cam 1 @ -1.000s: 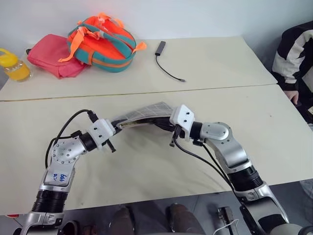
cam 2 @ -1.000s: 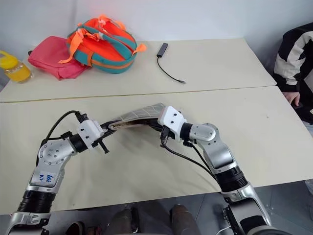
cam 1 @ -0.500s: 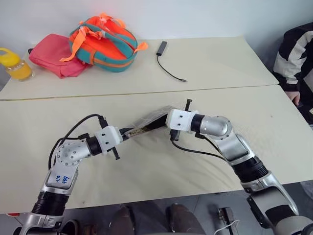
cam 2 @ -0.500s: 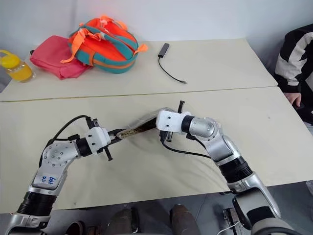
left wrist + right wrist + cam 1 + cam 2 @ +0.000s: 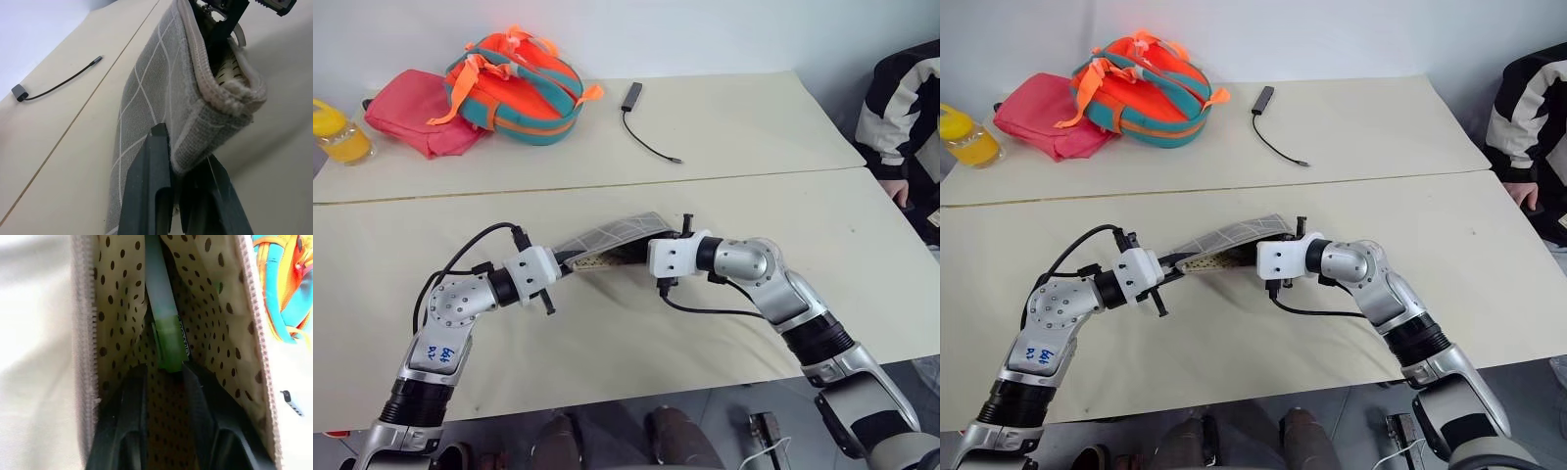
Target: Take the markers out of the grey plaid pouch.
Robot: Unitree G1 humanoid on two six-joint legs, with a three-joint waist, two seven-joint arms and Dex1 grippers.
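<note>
Reaching into the flat grey plaid fabric pouch (image 5: 607, 238) with its beige dotted lining, the right gripper (image 5: 164, 377) has its two black fingers slightly parted inside the mouth, the light-green highlighter (image 5: 164, 328) lying just beyond their tips, not yet clamped. The left gripper (image 5: 183, 183) pinches one end of the pouch shut-fingered, holding it raised above the cream table (image 5: 754, 127). Best practice, I judge: straddle the highlighter's barrel, close firmly, then draw back along the pouch's length while the left holds steady.
</note>
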